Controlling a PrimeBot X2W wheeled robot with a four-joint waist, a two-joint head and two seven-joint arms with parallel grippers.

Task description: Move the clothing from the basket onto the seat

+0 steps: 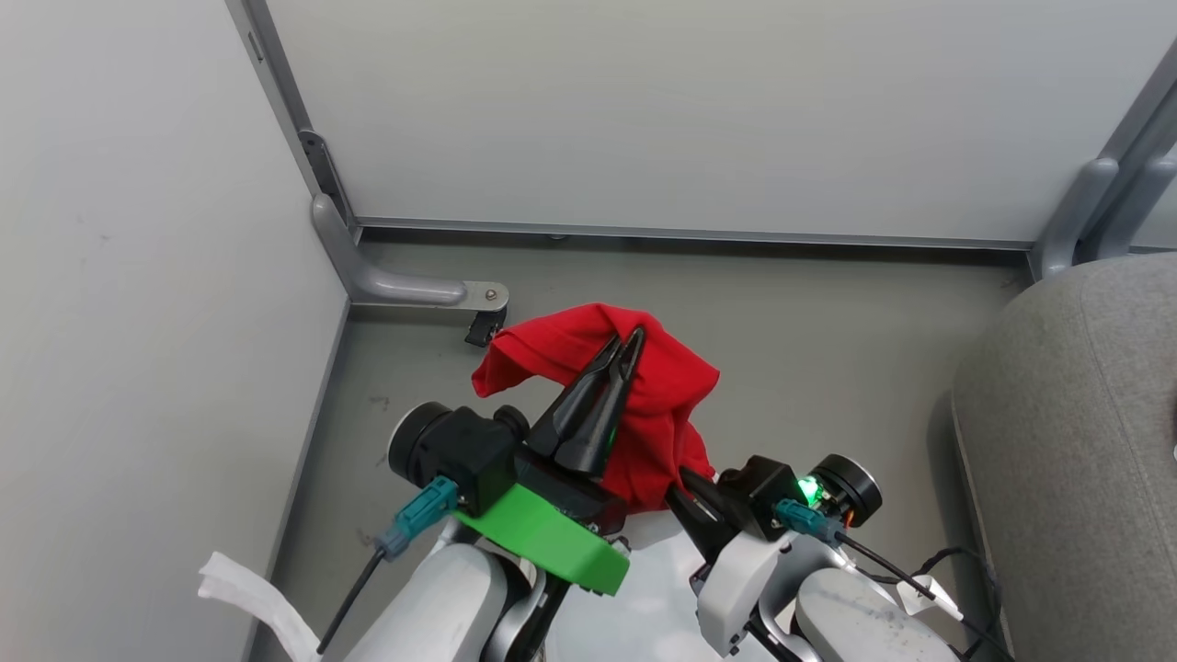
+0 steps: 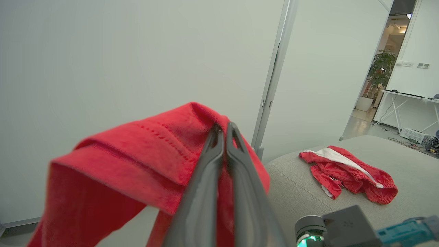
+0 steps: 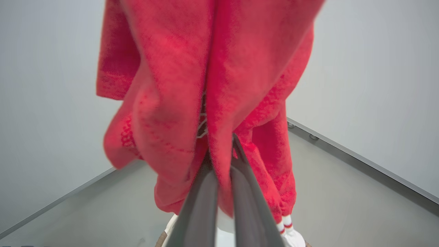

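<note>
left claw (image 1: 623, 342): pinched tight, fingers together, with the top fold of the red garment (image 1: 662, 405) caught at the tips. The cloth flops down on both sides of it.
right claw (image 1: 690, 492): lower and further right, closed too, tips buried in the bottom part of the same garment. In its own wrist view a fold runs down right between the two fingers (image 3: 247, 192).
garment: up in the air, strung between the two claws over the grey floor (image 1: 828, 368), in front of the white wall panels (image 1: 644, 110). White stripes show at its very bottom in the right wrist view.
second garment (image 2: 346, 171): red with a white stripe, crumpled on top of the seat (image 2: 295, 185), well apart from the held one.
seat: big grey thing off to the robot's right. The held garment isn't over it.
basket (image 3: 161, 239): only a sliver of brown rim plus some white liner (image 3: 224, 236) at the bottom edge of the right wrist view, right under the hanging cloth.
</note>
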